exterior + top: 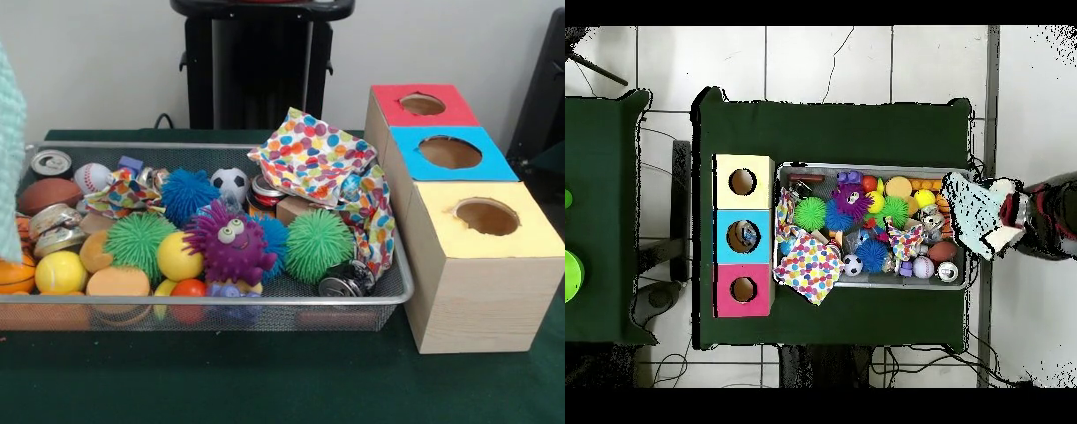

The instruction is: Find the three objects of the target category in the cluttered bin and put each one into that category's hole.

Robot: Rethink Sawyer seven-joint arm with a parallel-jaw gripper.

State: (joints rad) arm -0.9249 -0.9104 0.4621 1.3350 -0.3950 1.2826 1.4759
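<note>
bin: wire mesh tray (402, 287) on the green desk (265, 380), left of the boxes, packed full.
holes: three boxes in a row right of the bin; red (422, 104) far, blue (450, 152) middle, yellow (486, 215) near.
target category: not shown; can't tell which three count.
candidates: spiky balls, e.g. green one (319, 245) near the bin's right end; sports balls, e.g. soccer ball (230, 184) at the far side; crushed cans, e.g. one (51, 162) in the far-left corner.
cover: spotted cloth (318, 159) draped over the bin's right end, hiding stuff.
arm: in the overhead view, fingers closed on a pale mesh cloth.
key relation: fingers high up by the bin's left end; right-end items lie nearest the holes.
edge: my gripper (1045, 215) at the overhead's right edge holds a pale mesh cloth (980, 212) over the bin's end.
</note>
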